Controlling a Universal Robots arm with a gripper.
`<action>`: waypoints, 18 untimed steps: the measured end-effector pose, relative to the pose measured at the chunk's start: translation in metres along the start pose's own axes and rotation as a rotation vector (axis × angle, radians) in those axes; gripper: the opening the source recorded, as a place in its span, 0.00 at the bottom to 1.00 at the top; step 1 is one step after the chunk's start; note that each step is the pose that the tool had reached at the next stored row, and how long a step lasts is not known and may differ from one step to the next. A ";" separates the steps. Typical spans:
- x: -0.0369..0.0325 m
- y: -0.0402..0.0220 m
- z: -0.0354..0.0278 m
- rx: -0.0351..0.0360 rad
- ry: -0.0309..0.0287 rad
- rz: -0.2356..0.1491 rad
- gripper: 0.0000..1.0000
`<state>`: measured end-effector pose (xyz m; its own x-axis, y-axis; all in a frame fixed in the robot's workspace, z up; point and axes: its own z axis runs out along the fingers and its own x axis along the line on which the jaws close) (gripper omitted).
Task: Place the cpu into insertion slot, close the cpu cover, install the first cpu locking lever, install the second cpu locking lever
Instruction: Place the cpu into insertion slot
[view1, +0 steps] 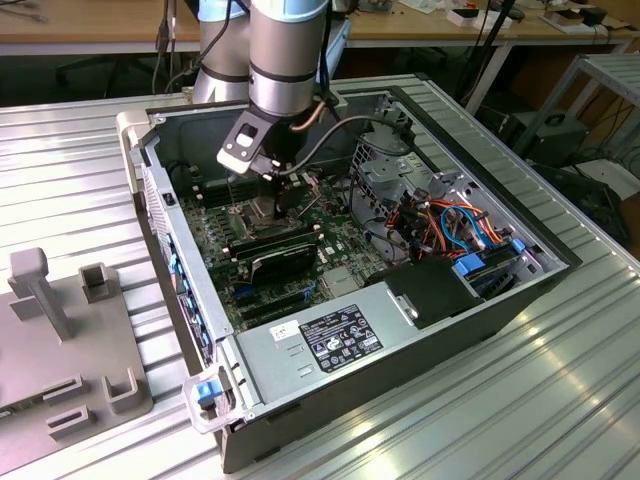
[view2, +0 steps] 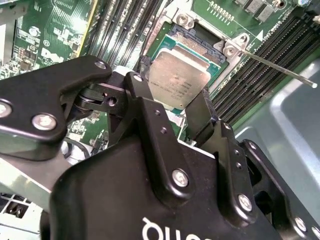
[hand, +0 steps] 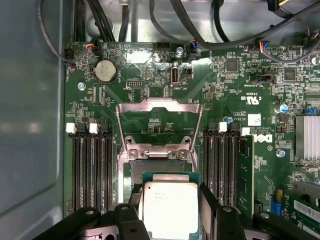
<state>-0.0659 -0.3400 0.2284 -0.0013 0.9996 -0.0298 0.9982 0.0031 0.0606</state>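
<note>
End effector (view2: 169, 91) — cpu (view2: 178, 75) between fingers (view2: 150, 115)

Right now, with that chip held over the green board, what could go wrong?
The claw grips the cpu by its edges over the insertion slot; landing skewed could damage the slot's fine contacts.
The cpu cover stands open just beyond the slot; a drifting claw might knock it.
The thin locking lever sticks out beside the slot and could snag.

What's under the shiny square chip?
The insertion slot lies under the cpu, held in the gripper. Part of its dark pin grid shows past the chip's edge; the rest is covered.
</note>
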 end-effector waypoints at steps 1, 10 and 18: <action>0.0002 -0.0009 0.0015 -0.0042 0.0001 0.000 0.54; 0.0032 -0.0040 0.0142 -0.0075 0.0031 0.000 0.54; 0.0067 -0.0043 0.0185 -0.0076 0.0064 -0.004 0.54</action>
<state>-0.0691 -0.3338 0.2095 -0.0052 0.9997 -0.0237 0.9977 0.0068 0.0680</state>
